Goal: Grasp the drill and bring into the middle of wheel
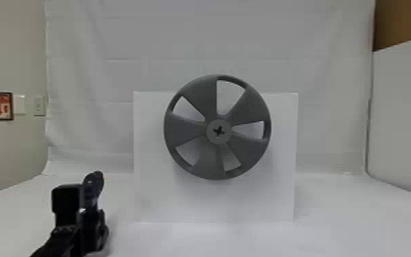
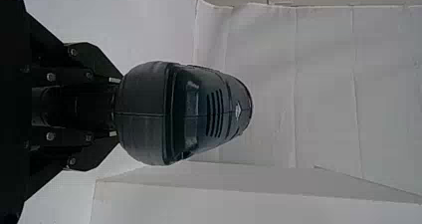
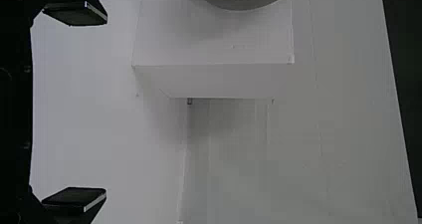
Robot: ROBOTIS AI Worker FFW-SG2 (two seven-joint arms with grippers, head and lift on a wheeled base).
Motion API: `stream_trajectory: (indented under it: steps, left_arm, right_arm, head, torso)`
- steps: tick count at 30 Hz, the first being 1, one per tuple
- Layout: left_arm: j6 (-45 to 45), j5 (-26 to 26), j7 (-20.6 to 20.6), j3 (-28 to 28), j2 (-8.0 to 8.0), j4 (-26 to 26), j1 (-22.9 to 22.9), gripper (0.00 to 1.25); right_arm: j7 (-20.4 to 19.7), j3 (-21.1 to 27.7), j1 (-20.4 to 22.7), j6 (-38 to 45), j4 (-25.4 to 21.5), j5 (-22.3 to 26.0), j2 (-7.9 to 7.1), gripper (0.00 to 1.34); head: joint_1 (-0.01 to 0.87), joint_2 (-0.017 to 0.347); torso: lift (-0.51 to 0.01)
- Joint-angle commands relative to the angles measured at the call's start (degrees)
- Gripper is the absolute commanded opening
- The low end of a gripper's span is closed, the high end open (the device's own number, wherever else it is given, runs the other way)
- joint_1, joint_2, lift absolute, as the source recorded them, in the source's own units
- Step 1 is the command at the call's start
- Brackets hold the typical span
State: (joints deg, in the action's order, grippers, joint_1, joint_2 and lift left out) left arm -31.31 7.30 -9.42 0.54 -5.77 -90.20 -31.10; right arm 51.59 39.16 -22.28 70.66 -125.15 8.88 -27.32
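The dark grey five-spoked wheel (image 1: 187,130) faces the head camera upright on the front of a white box, with a cross-shaped mark at its hub. To its lower left, in front of the box, is my left gripper (image 1: 90,220) with the black drill (image 1: 94,186). From the left wrist, the drill (image 2: 199,112) shows its rounded, vented housing, and my left gripper (image 2: 115,107) is shut on it, its fingertips partly hidden. My right gripper (image 3: 94,107) stands open with nothing between its fingers; part of the wheel (image 3: 244,2) appears beyond it.
The white box (image 1: 153,194) stands upright on the white table (image 1: 344,225). White cloth (image 1: 88,133) hangs behind it, and a white panel (image 1: 402,119) rises at the right. In the right wrist view, the box (image 3: 214,40) has its edges beyond the gripper.
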Motion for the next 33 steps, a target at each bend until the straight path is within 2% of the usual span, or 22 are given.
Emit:
stream_trajectory:
  steps: [1,5,10,15,26,33]
  left_arm:
    - [0.37,-0.18,0.02,0.08,-0.11,-0.85,0.43,0.05]
    - [-0.33,-1.06,-0.34,0.25,-0.38,-3.76,1.75,0.03]
    - [-1.83,-1.06,-4.29,-1.94,-1.87,-8.85,3.59,0.02]
    - [-2.44,2.02,-4.38,-1.42,-2.40,-15.01,5.88,0.03]
    - [-11.41,3.34,-4.38,-4.58,-5.04,-32.58,10.45,0.03]
    - [-14.92,5.45,-4.38,-7.13,-6.62,-39.97,11.94,0.03]
  right_arm:
    - [0.00,0.13,0.13,0.00,0.00,0.00,0.07,1.25]
    - [0.00,0.39,0.22,0.00,0.00,0.00,0.33,1.25]
    - [0.00,0.92,0.30,0.00,0.00,0.00,0.51,1.25]
    - [0.00,1.54,0.30,0.00,0.00,0.00,0.86,1.25]
    - [0.00,2.24,0.22,-0.17,0.00,0.09,1.39,1.25]
    - [0.00,2.50,0.22,-0.26,0.00,0.00,1.56,1.25]
  head:
    - [0.054,0.031]
    - [0.054,0.031]
    - [0.054,0.031]
    - [0.054,0.031]
    - [0.054,0.031]
    - [0.054,0.031]
  torso:
    - [-0.403]
    - [-0.403]
    - [-0.403]
    - [-0.403]
    - [-0.403]
    - [-0.403]
